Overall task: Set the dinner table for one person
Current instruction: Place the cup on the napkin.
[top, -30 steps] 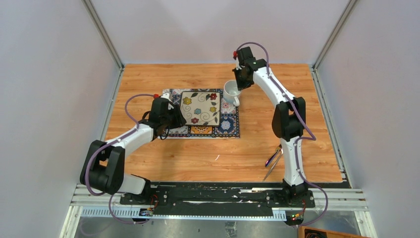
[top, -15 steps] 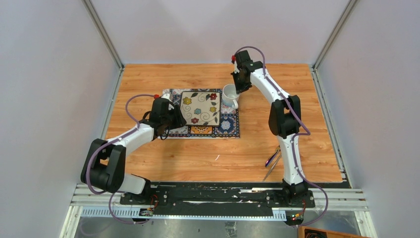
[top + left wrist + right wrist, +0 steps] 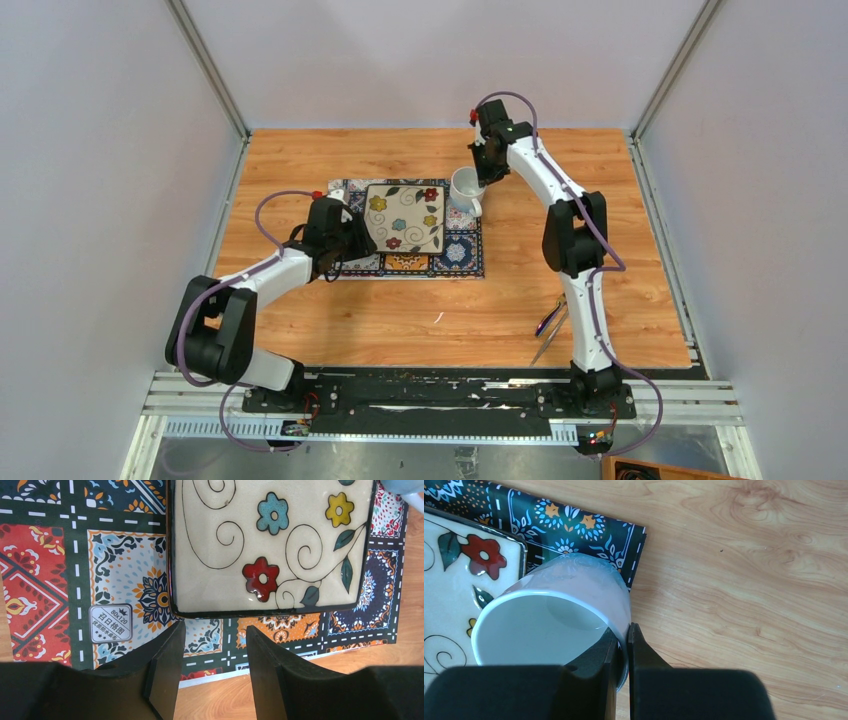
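Right claw [image 3: 625, 635] pinches the glossy white mug [image 3: 549, 625] by its rim; left claw [image 3: 214, 632] gapes above patterned placemat [image 3: 55, 570] on wood-grain counter [image 3: 400, 310].

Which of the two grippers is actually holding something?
The right gripper, clamped on the rim of the white mug. The left gripper is open and empty, by the floral plate.

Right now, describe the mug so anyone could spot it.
On the dinner table lies a colourful placemat. At its far right corner, beside the floral plate, the right end effector grips the mug. It alone is plain white and round.
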You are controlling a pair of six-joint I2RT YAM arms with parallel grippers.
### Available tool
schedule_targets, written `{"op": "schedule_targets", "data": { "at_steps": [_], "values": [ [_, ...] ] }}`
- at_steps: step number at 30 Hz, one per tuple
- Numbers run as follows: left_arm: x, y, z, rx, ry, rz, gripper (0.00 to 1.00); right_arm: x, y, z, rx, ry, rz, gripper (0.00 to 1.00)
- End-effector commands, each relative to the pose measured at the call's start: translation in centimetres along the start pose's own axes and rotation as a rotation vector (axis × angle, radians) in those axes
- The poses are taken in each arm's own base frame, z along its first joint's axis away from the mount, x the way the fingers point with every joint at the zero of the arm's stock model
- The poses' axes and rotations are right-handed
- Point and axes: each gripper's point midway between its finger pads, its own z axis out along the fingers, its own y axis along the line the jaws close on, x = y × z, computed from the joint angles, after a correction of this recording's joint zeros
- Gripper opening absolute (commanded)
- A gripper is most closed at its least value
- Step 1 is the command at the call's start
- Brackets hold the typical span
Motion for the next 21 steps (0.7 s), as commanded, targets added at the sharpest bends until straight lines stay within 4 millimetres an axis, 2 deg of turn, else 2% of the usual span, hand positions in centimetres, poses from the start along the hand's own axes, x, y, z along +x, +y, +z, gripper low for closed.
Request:
{"op": "schedule_targets", "data": {
  "at_steps": [1, 9, 15, 21],
  "values": [
    [-0.95, -0.76, 0.21, 0.018, -0.030, 0.017, 0.53, -0.66, -0.31, 0.30, -0.016, -0.012, 0.010, 0.00],
    [-1.07, -0.91, -0.01, 0.025, -0.035, 0.019, 0.53, -0.37, -0.37, 0.91, -0.014, -0.008, 0.013, 0.01],
    [-0.92, -0.86, 0.07, 0.024, -0.029, 0.019, 0.53, -0.48, -0.22, 0.84, -0.022, -0.016, 0.015, 0.19],
    [-0.79, -0.92, 0.26, 0.028, -0.021, 0.018, 0.53, -0.51, 0.03, 0.78, -0.036, -0.023, 0.023, 0.26]
  ]
}}
